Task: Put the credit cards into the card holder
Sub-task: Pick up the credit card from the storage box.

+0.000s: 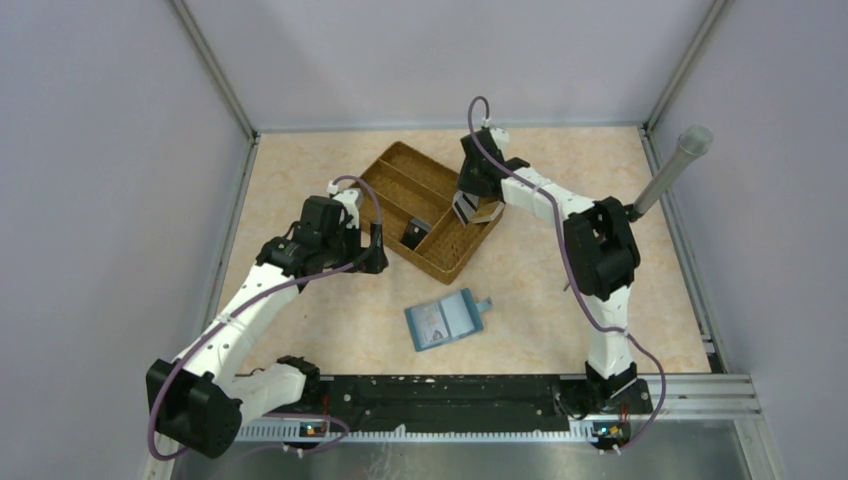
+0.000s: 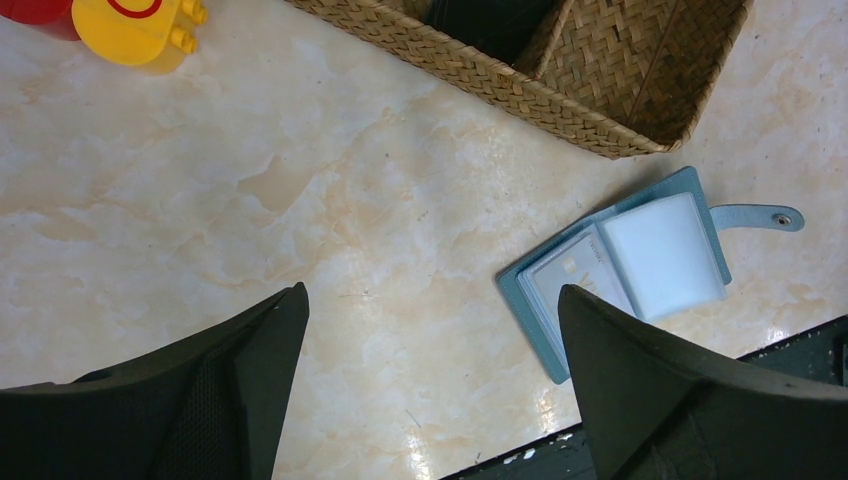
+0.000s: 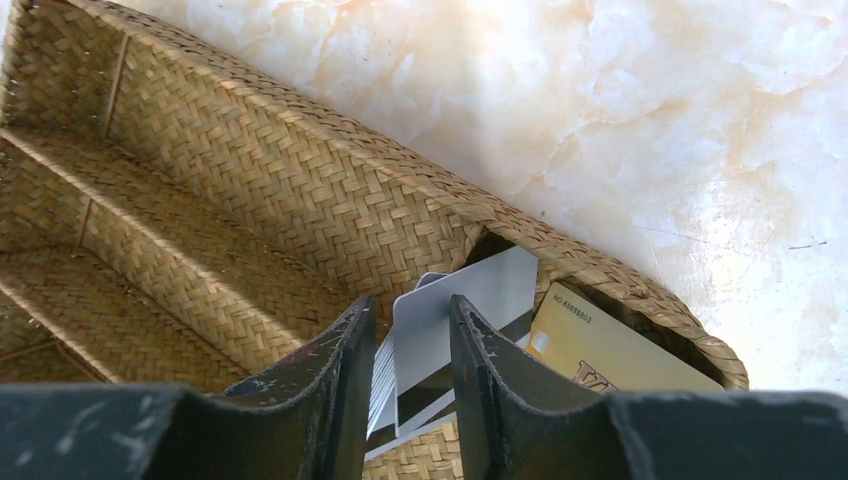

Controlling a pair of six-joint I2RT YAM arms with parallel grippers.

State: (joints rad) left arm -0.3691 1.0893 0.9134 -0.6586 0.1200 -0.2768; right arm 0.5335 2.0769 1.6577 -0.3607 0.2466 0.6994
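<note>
The card holder (image 1: pixel 445 322) (image 2: pixel 640 255), a teal-blue wallet, lies open on the table in front of the woven tray, with a pale card (image 2: pixel 575 275) in its left panel. In the tray's right end compartment stand grey-white credit cards (image 3: pixel 480 300) and a tan one (image 3: pixel 600 350) (image 1: pixel 487 213). My right gripper (image 1: pixel 466 208) (image 3: pixel 410 300) reaches into that compartment. Its jaws stand narrowly apart with the grey cards between them; whether they press the cards is unclear. My left gripper (image 1: pixel 375 250) (image 2: pixel 432 292) hovers wide open and holds nothing, left of the wallet.
The brown woven divided tray (image 1: pixel 400 170) (image 2: pixel 600 120) (image 3: pixel 250 180) sits at the middle back, with a dark object (image 1: pixel 415 235) in one section. Red and yellow round pieces (image 2: pixel 130 25) lie left of it. A grey tube (image 1: pixel 670 170) leans at the right wall.
</note>
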